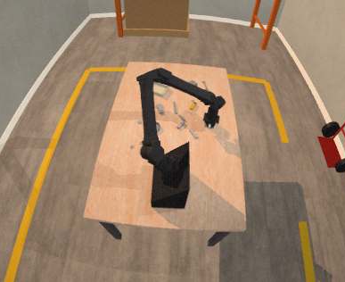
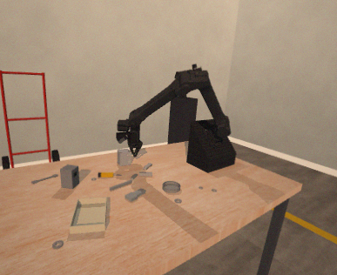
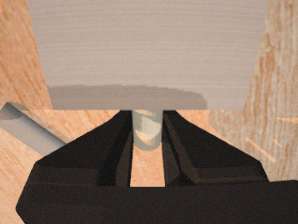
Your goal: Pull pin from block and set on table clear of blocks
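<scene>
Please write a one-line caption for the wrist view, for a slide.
Gripper shut on the pale pin that projects from the grey block.
</scene>
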Robot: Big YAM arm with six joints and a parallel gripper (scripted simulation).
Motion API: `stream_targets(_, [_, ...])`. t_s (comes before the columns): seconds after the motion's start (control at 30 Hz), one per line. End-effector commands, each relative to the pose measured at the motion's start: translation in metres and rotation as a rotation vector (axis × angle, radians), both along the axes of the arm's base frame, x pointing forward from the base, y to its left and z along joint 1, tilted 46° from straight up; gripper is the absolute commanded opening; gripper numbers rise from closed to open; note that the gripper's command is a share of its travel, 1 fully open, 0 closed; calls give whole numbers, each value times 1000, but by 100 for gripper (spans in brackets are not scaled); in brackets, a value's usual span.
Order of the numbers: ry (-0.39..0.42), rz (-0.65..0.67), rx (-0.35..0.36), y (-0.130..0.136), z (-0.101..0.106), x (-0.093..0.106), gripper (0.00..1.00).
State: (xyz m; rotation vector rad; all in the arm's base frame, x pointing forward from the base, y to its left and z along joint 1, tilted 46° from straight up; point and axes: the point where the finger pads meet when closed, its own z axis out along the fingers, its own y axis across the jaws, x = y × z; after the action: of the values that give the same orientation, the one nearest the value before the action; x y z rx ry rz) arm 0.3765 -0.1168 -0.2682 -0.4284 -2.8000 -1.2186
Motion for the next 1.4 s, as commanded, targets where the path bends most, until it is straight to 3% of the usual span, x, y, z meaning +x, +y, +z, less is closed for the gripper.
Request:
stream_targets(0.0, [8, 10, 1, 8, -2, -1, 0])
stream_targets(1.37, [17, 10, 2, 11, -1, -10, 0])
